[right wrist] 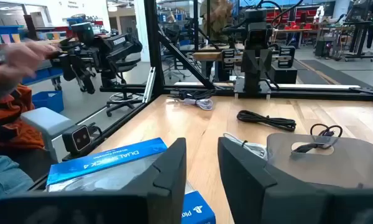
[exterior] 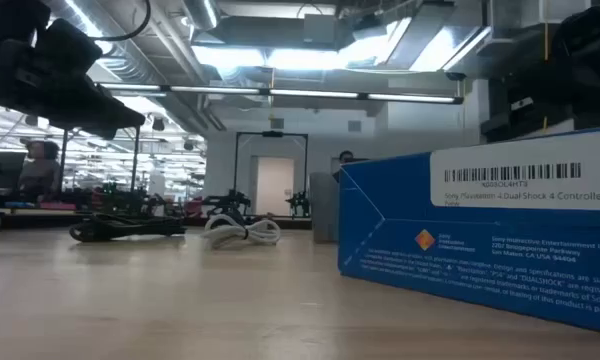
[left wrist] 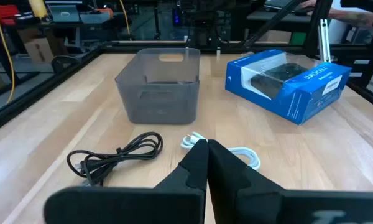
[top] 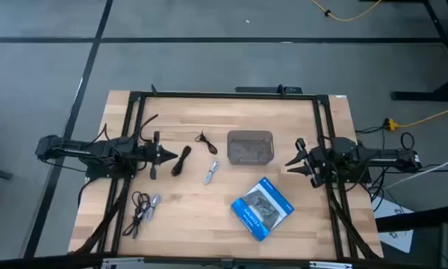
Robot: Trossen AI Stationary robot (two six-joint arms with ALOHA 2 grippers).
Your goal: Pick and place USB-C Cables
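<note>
Several USB-C cables lie flat on the wooden table. A black bundled cable (top: 181, 161) (exterior: 125, 228) (right wrist: 267, 119) lies just ahead of my left gripper. A thin black looped cable (top: 205, 142) (left wrist: 115, 158) lies left of the bin, a white-grey cable (top: 211, 172) (left wrist: 236, 151) (exterior: 242, 232) nearer the front, and a black cable with grey plugs (top: 142, 209) at the near left. My left gripper (top: 164, 155) (left wrist: 206, 149) is shut and raised, touching nothing. My right gripper (top: 295, 161) (right wrist: 202, 162) is open, right of the bin.
A grey translucent bin (top: 250, 147) (left wrist: 158, 87) (right wrist: 317, 155) stands at the table's middle. A blue printed controller box (top: 262, 208) (exterior: 480, 240) (left wrist: 289, 81) lies near the front right. A black frame (top: 224, 95) borders the table. A person's blurred hand (right wrist: 25, 56) shows beyond the table.
</note>
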